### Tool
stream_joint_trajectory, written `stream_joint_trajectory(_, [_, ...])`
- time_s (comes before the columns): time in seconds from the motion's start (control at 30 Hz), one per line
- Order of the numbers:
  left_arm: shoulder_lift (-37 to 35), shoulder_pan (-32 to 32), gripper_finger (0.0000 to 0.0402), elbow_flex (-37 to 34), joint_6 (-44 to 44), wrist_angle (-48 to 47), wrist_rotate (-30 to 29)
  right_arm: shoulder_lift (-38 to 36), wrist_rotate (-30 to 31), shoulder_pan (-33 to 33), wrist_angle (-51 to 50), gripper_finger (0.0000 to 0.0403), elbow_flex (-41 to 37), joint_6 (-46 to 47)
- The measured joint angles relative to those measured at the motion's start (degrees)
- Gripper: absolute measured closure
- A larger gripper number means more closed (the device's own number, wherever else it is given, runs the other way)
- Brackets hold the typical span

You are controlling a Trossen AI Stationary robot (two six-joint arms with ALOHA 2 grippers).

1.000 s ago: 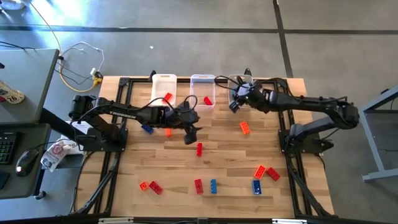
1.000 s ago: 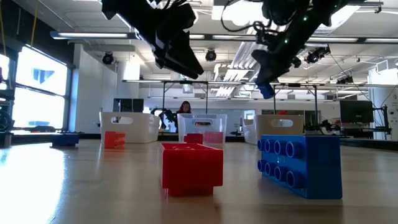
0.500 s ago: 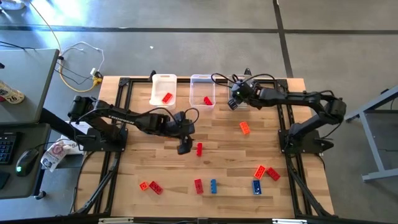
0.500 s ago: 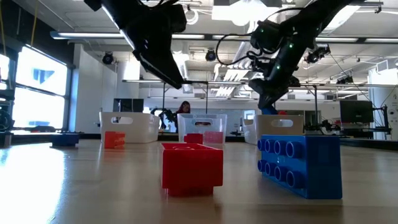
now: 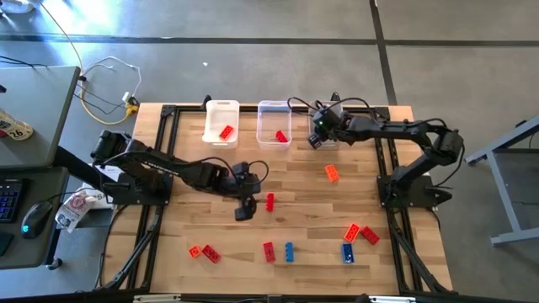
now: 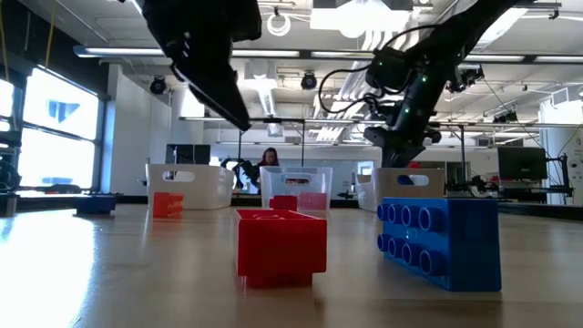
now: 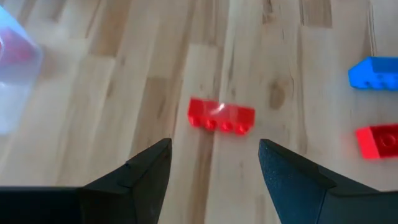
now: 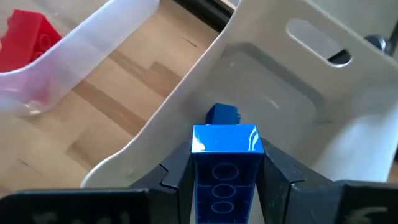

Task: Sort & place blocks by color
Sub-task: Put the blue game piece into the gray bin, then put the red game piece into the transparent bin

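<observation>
Two arms moved | left gripper (image 7: 214,163) open — lower, nearer red block (image 7: 221,116) | right gripper (image 8: 227,163) clamps blue block (image 8: 225,163) over bin (image 8: 292,81)

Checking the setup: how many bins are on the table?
3, along the far edge: left bin, middle bin, right bin under the right gripper holding a blue block. None seems hidden.

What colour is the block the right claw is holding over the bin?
Blue. The block shows best in the right wrist view, clamped in the right claw above the bin.
</observation>
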Motion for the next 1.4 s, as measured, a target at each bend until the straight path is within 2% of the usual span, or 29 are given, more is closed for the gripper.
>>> stream_joint_trajectory(0.1, [0.0, -1.36, 0.0174, 0.0, -2.56, -3.31, -0.02, 0.0, -0.26, -0.65, -0.61, 0.0293, 0.0, 0.82])
stream_joint_trajectory(0.33, [0.0, -5.0, 0.0174, -0.28, -4.02, -10.14, 1.17, 0.0, -0.44, -0.92, -0.63, 0.0227, 0.0, 0.71])
stream_joint_trajectory(0.47, [0.0, -7.33, 0.0174, -0.28, -3.99, -12.21, 1.83, 0.0, -0.44, -0.88, -0.63, 0.021, 0.0, 0.39])
stream_joint_trajectory(0.67, [0.0, -10.39, 0.0174, -0.28, -2.69, -16.09, 2.74, 0.0, -0.44, -0.88, -1.63, 0.0207, 0.58, 0.38])
stream_joint_trajectory(0.9, [0.0, -13.25, 0.0174, -0.28, 0.45, -20.05, 7.72, -0.01, -1.49, -0.57, -10.6, 0.0207, 8.03, 1.86])
stream_joint_trajectory(1.1, [0.0, -15.97, 0.0174, -0.28, 3.58, -20.98, 10.99, -0.02, -1.05, 2.11, -14.11, 0.0206, 12.94, 2.02])
stream_joint_trajectory(1.4, [0.0, -20.16, 0.0174, -0.28, 4.86, -23.75, 10.99, -0.04, 0.96, 6.59, -16.3, 0.0206, 14.69, 4.67])
